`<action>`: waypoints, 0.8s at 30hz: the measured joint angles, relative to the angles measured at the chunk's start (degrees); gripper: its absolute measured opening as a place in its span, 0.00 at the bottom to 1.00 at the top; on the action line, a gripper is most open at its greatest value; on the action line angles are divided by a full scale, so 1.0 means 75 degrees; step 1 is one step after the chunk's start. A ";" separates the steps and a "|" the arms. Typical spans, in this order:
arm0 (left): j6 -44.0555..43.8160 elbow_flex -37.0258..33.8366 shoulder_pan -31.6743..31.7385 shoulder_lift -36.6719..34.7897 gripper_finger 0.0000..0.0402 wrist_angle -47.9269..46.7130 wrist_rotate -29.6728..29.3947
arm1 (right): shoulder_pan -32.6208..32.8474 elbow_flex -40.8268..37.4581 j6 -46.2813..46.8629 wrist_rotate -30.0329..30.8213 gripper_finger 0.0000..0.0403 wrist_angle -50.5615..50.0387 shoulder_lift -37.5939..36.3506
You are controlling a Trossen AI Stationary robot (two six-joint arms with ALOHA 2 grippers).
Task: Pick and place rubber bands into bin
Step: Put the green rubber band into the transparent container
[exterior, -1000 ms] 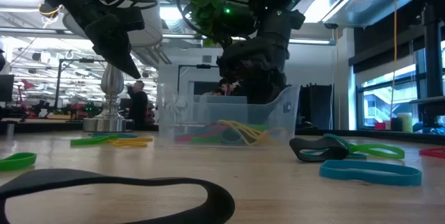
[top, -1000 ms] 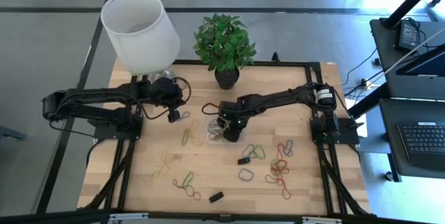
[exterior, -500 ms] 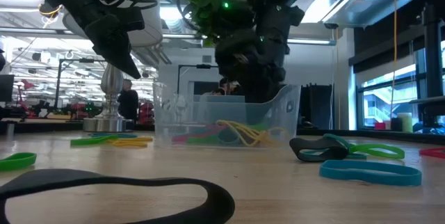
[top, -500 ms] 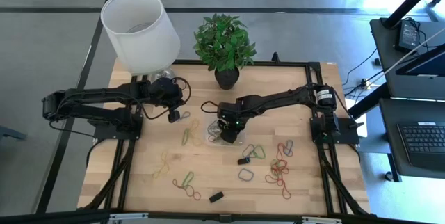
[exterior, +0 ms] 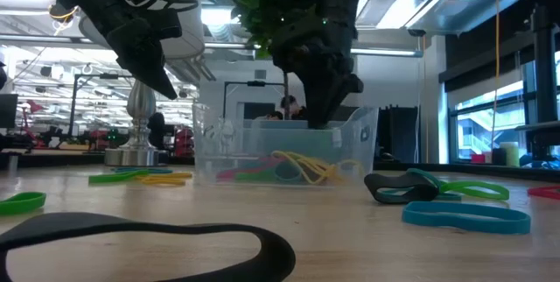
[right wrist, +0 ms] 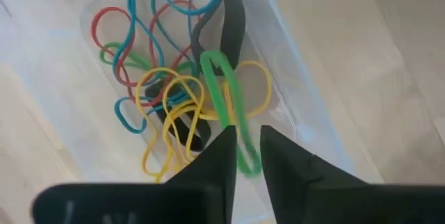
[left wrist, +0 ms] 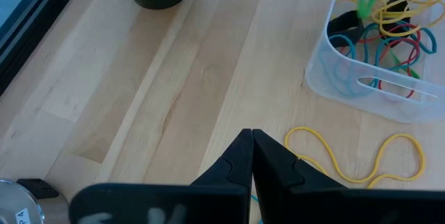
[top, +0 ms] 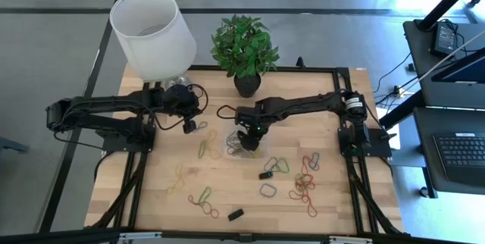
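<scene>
right gripper: jaws just parted above the bin, green rubber band dropping in
left gripper: pressed together, idle near table's left edge
task: one more band binned, plenty left

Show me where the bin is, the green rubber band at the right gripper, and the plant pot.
bin (right wrist: 292,123), right wrist view, on its clear side wall.
green rubber band (right wrist: 221,88), right wrist view, on the loop's upper strand.
plant pot (top: 247,85), high view, on its dark body.

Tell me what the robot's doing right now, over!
Right gripper open over the bin, green band dropping between its fingers. Left gripper shut, waiting near the lamp. More bands lie on the table.
</scene>
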 joint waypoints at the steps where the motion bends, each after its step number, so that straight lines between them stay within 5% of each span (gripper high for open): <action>1: 0.0000 0.0000 -0.0001 0.0000 0.01 0.0000 0.0000 | 0.0000 0.0000 -0.0003 0.0000 0.19 -0.0024 -0.0003; 14: 0.0003 0.0000 0.0000 0.0000 0.01 0.0000 -0.0146 | 0.0012 -0.0034 -0.0438 0.0263 0.23 -0.0452 -0.0397; 24: 0.0061 0.0054 -0.0403 0.0000 0.01 -0.0050 -0.0065 | 0.0161 -0.1103 -0.1052 0.0686 0.12 0.0027 -0.2514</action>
